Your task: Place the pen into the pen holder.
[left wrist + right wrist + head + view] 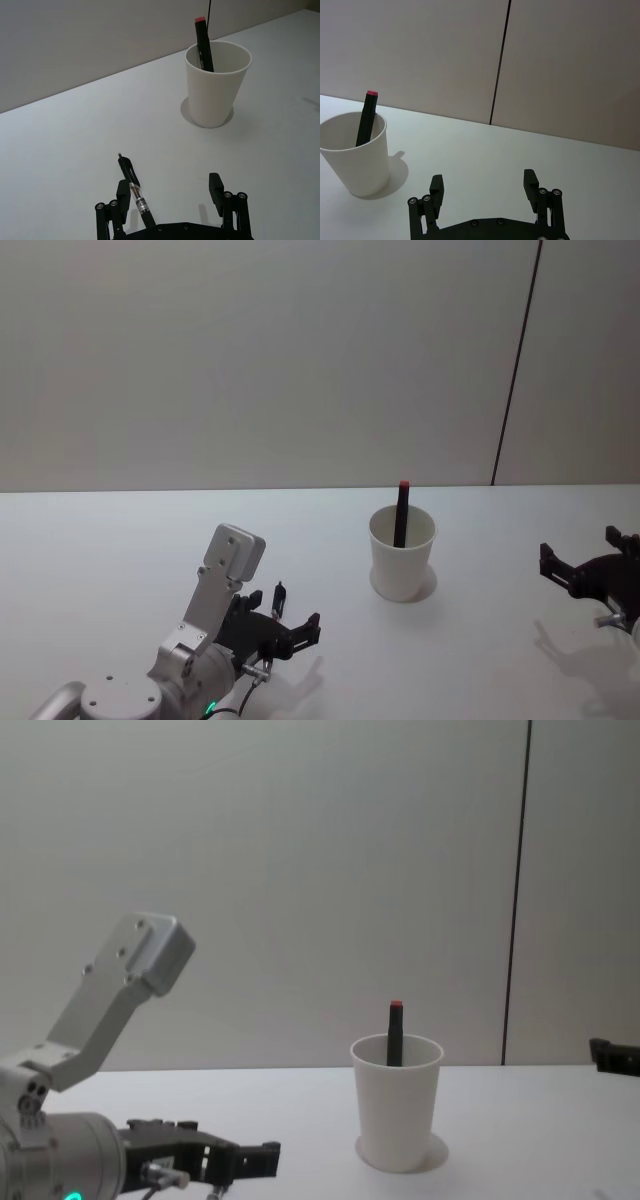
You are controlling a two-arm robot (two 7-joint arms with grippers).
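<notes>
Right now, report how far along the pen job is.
Done: a red-capped marker stands in the pen holder. In hand: nothing; the open left gripper is at a pen lying on the table. Left: grasp it, drop it in. Right gripper open, idle, far right.

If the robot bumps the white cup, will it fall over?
Quite possibly. The paper cup looks thin and light, and its base is narrower than its rim. The red-tipped pen leaning inside sticks out above the rim, which may help tip it.
</notes>
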